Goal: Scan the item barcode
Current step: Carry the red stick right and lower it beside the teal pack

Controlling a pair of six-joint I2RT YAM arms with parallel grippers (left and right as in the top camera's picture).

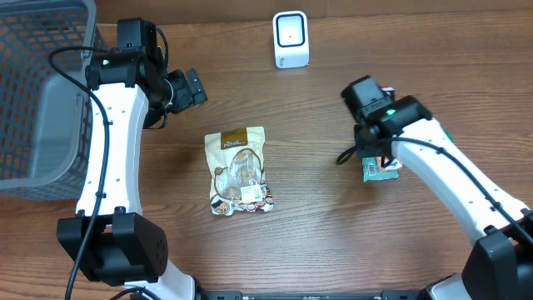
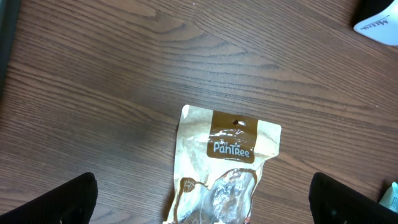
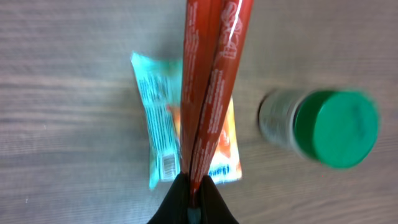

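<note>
Two hands: right hand [image 3: 193, 190] tight on a flat glossy red packet [image 3: 208, 81], left hand [image 1: 190, 86] wide apart.

Soft, even light from above leaves only faint shadows on the wooden table [image 1: 333, 217]; the overhead view is sharp, while the right wrist view blurs the green-capped bottle [image 3: 323, 127].

A grey plastic basket [image 1: 33, 33] sits at the left. A brown wooden table [image 1: 333, 242] spreads out to the right of the basket. Its dark wood lines run sideways. The light is soft and even.
</note>
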